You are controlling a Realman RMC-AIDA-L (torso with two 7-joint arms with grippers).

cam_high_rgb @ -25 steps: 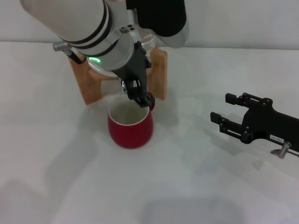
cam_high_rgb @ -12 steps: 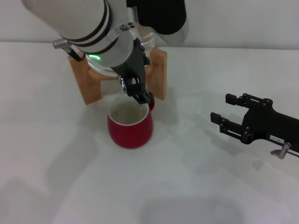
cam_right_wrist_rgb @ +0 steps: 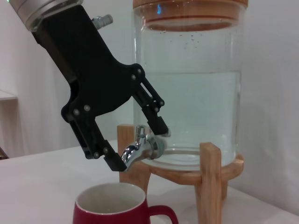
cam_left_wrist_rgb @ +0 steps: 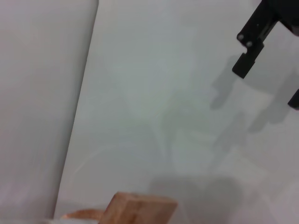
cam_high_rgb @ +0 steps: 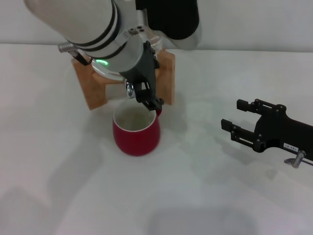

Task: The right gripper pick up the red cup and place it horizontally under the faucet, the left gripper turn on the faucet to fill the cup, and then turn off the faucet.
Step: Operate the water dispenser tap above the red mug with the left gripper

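Black cabled left gripper: fingers apart, beside small chrome faucet directly above squat red cup. Black labelled right gripper: part open, empty, well apart.

I see a white table. On it: red cup upright at centre-left, wooden stand with the water jar just behind it, far side.

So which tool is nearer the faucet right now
The left. The left tool is beside the faucet, above the cup. The right tool is open and well off to the cup's right.
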